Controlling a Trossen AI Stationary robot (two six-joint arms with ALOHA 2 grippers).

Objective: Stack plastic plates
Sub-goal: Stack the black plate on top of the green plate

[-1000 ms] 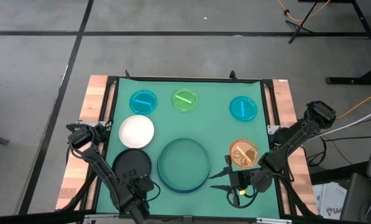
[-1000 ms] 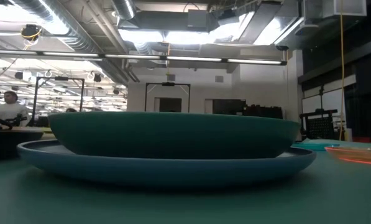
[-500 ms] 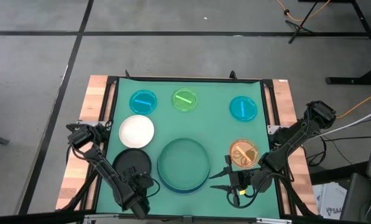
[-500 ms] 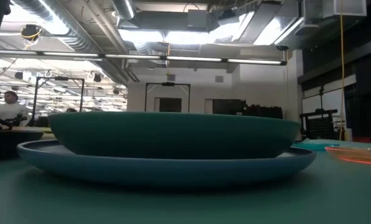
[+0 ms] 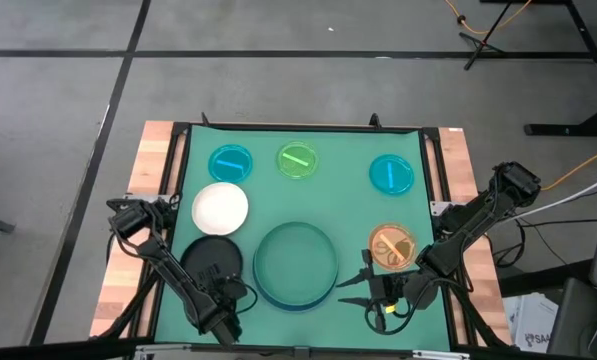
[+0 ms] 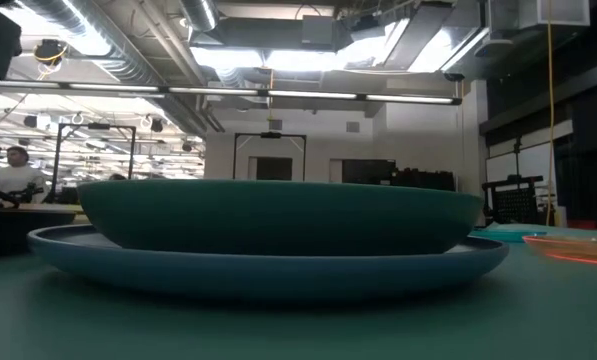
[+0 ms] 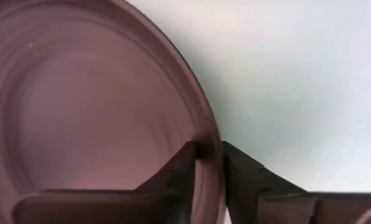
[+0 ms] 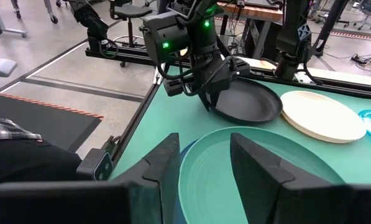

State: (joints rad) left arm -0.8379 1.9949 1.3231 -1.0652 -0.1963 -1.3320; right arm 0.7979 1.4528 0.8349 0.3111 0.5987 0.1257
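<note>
The black plate (image 5: 214,262) is held at its near rim by the left gripper (image 5: 221,305); in the left wrist view the two fingers (image 7: 184,171) are seen closed on the rim of the plate (image 7: 79,112), one inside and one outside it. In the right wrist view the black plate (image 8: 247,102) is seen lying flat on the green mat (image 5: 348,160).

The large teal-green plate (image 5: 295,262) is taken as the landmark. It is nested on the light-blue plate (image 5: 313,299), of which only a rim shows; in the low view the teal-green plate (image 6: 278,215) is seen sitting on the wider light-blue one (image 6: 268,265). The black plate is just left of this stack. The white plate (image 5: 220,210) lies beyond the black one, up and to the left of the stack. Farther back, three small translucent plates are set in a row: a blue one (image 5: 230,163) at the left, a green one (image 5: 298,160) behind the stack, and a second blue one (image 5: 391,174) at the right. The small orange plate (image 5: 391,247) lies just right of the stack.

The right gripper (image 5: 350,283) is held between the stack and the orange plate, its fingers (image 8: 253,165) spread apart and holding nothing.
</note>
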